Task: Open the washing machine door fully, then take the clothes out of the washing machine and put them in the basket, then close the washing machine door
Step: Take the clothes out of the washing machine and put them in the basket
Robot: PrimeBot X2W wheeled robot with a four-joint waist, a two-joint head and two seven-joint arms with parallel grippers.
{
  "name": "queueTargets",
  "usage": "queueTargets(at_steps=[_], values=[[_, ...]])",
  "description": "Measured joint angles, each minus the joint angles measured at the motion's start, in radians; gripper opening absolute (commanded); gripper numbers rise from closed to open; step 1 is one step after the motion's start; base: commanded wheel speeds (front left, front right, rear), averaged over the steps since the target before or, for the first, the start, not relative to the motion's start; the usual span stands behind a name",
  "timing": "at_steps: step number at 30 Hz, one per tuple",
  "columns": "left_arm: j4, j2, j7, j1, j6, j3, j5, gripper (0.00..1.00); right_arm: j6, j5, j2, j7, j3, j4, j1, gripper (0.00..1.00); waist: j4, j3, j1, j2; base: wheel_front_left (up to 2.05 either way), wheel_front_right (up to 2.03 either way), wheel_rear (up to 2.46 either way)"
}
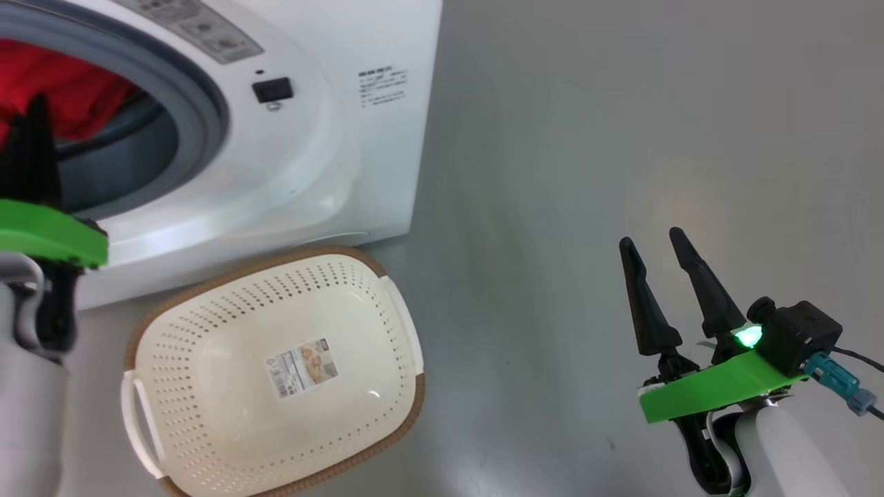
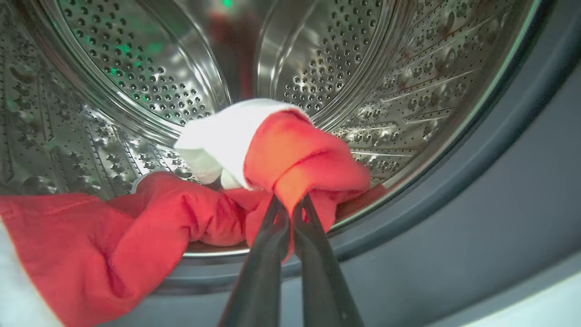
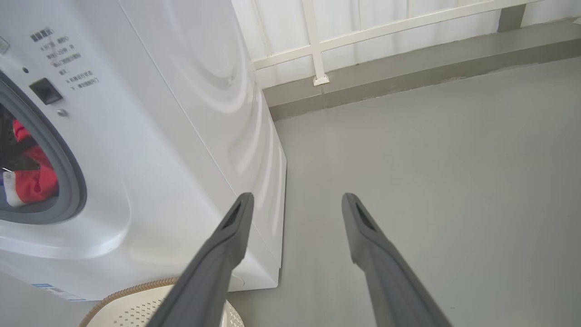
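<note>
gleaming grey floor (image 1: 587, 172) under the spread right hand (image 1: 650, 237); left hand (image 2: 290, 200) pinches clothes (image 2: 308, 154).

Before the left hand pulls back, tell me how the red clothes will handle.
Likely floppy: the clothes bunch where the left hand pinches them. Probably they will trail behind, since a long stretch lies over the grey rubber ring.

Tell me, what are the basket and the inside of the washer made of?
The basket looks like smooth cream plastic with rows of punched holes; its brown rim seems woven. The drum looks like polished steel: it gleams and mirrors light.
</note>
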Motion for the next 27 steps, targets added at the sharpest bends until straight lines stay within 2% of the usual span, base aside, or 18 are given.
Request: queueTargets(at_steps=[11, 27], values=[[-0.240, -0.108, 0.000, 0.209, 0.000, 0.107, 0.105, 0.00, 0.000, -0.008, 0.000, 0.000, -0.019, 0.014, 0.024, 1.00, 0.052, -0.059, 0.0000, 0.0000, 0.00, 0.00, 0.00], [-0.567, -0.194, 0.000, 0.438, 0.000, 0.180, 0.181, 0.00, 0.000, -0.009, -0.002, 0.000, -0.031, 0.023, 0.058, 1.00, 0.098, -0.123, 0.0000, 0.0000, 0.00, 0.00, 0.00]])
